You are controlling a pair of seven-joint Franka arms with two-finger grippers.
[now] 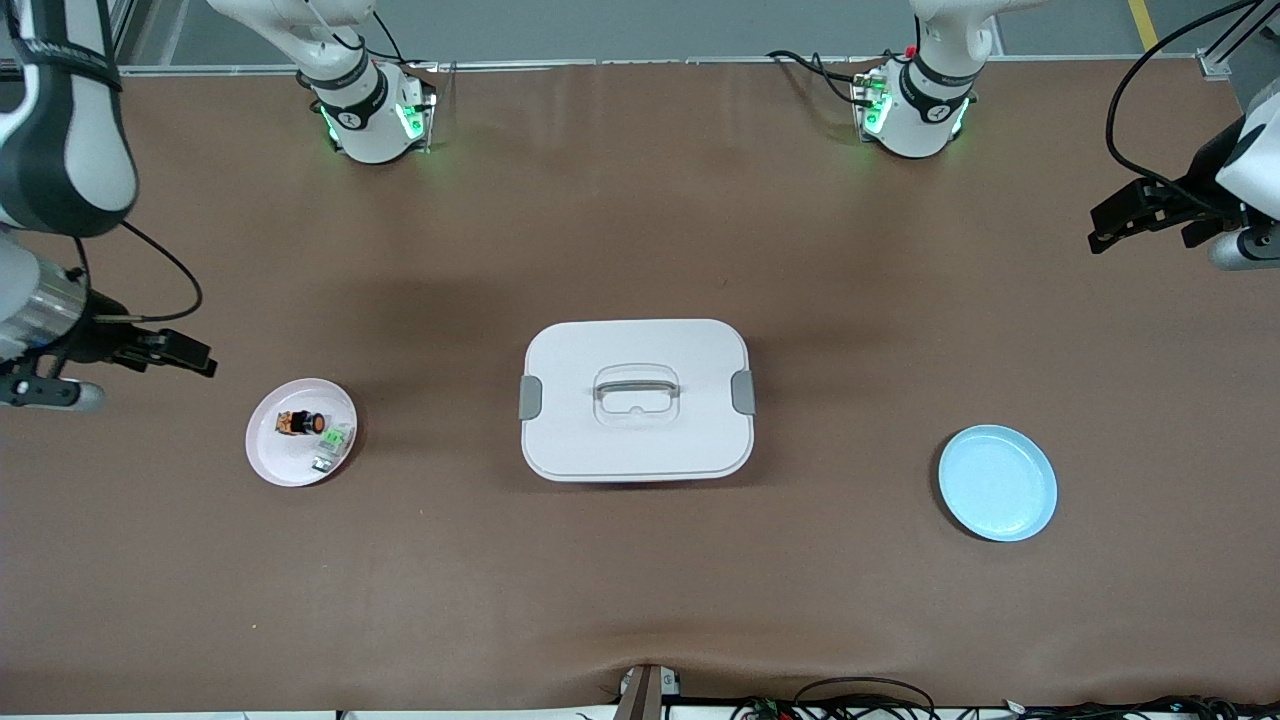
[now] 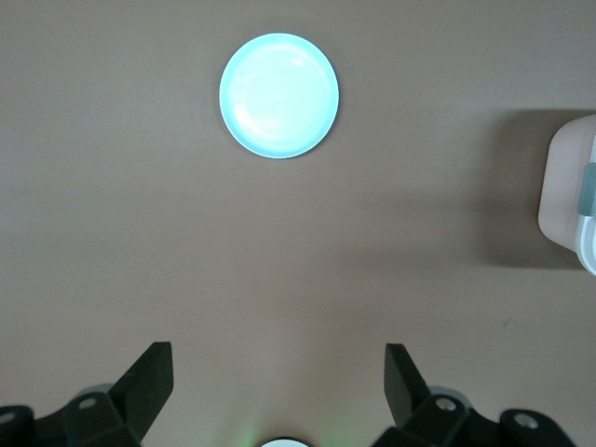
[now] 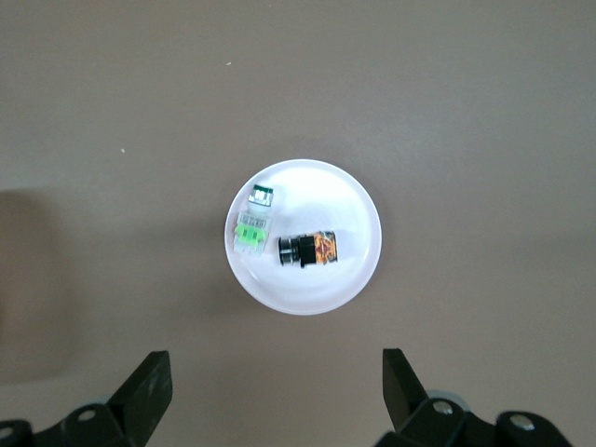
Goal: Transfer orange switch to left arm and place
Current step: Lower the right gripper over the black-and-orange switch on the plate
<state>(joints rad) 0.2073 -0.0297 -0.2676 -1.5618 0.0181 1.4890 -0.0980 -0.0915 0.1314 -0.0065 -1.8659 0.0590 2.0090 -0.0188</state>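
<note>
Front view: the orange switch [image 1: 300, 423] is recorded lying on a pink plate [image 1: 272, 457] toward the right arm's end of the table, beside a green-and-clear component [image 1: 332, 441], with the closed box [image 1: 636, 400] set between that plate and an empty blue plate [image 1: 997, 483]; the right gripper [image 1: 190, 354] and left gripper [image 1: 1115, 222] are held aloft at the table's ends. Left wrist view: the jaws are seen spread wide and empty above the blue plate [image 2: 279, 95]. Right wrist view: wide, empty jaws are seen over the switch [image 3: 308, 250], so nothing is judged done and pickup, handover and placement all remain.
</note>
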